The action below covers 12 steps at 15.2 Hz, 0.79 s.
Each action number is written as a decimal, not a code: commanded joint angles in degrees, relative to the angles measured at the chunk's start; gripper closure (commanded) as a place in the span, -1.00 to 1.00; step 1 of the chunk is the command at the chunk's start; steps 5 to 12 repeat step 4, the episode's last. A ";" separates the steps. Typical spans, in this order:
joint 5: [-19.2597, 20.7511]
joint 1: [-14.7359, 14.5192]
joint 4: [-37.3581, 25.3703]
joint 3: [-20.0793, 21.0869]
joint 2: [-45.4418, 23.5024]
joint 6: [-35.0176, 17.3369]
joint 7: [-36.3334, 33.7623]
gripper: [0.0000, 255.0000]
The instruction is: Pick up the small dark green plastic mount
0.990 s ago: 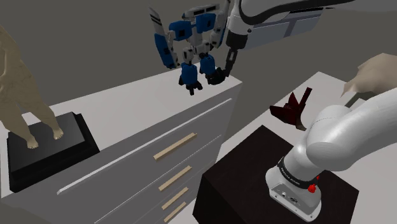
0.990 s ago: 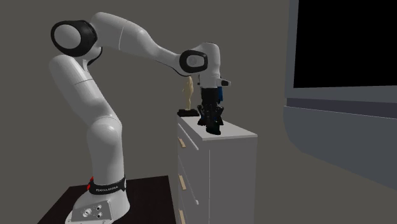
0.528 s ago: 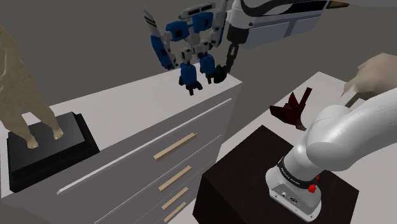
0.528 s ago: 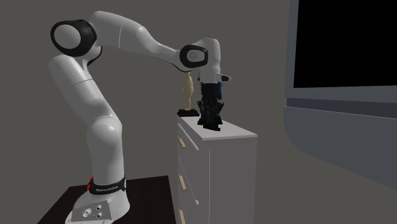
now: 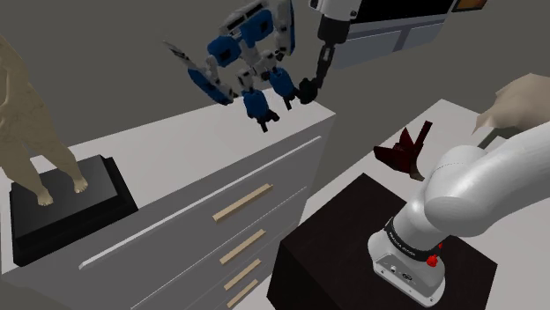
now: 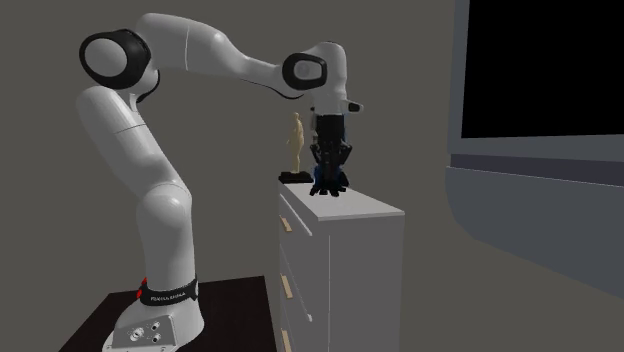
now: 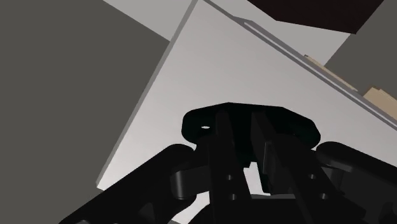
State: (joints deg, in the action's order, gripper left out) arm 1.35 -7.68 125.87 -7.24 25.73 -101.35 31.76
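- Shoulder view: the gripper (image 5: 309, 88) hangs over the far corner of the white dresser (image 5: 176, 150). At its tips sits the small dark mount (image 5: 305, 93), which looks to be just off the top. A blue-and-white toy robot (image 5: 247, 62) tilts steeply just beside it. I cannot tell whether the toy touches the mount or the fingers.
- Second exterior view: the gripper (image 6: 328, 178) points straight down. The mount (image 6: 329, 189) is under it, close above the dresser (image 6: 370, 207) near the end of the top closest to this camera.
- Wrist view: the gripper (image 7: 245, 137) has its jaws pinching the mount (image 7: 289, 127) by a raised middle part. Its flat, near-black plate spreads beyond the fingers, with the pale dresser (image 7: 254, 70) top showing past it.
- Step in hand, as I judge it: the grasp is made and the lift is under way. The next move calls for a steady, straight rise that keeps the pinch firm and stays clear of the leaning toy.
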 commanded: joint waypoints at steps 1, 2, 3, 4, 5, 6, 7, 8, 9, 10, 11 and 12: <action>-0.04 -0.03 -1.77 0.03 -0.15 1.61 0.00 1.00; -0.06 -0.04 -2.59 0.05 -0.22 2.37 -0.01 1.00; -0.06 -0.04 -2.71 0.05 -0.22 2.48 -0.01 1.00; -0.06 -0.04 -2.71 0.05 -0.22 2.48 -0.01 1.00; -0.06 -0.04 -2.71 0.05 -0.22 2.48 -0.01 1.00; -0.06 -0.04 -2.71 0.05 -0.22 2.48 -0.01 1.00; -0.06 -0.04 -2.71 0.05 -0.22 2.48 -0.01 1.00; -0.06 -0.04 -2.71 0.05 -0.22 2.48 -0.01 1.00; -0.06 -0.04 -2.71 0.05 -0.22 2.48 -0.01 1.00; -0.06 -0.04 -2.71 0.05 -0.22 2.48 -0.01 1.00; -0.06 -0.04 -2.71 0.05 -0.22 2.48 -0.01 1.00; -0.06 -0.04 -2.71 0.05 -0.22 2.48 -0.01 1.00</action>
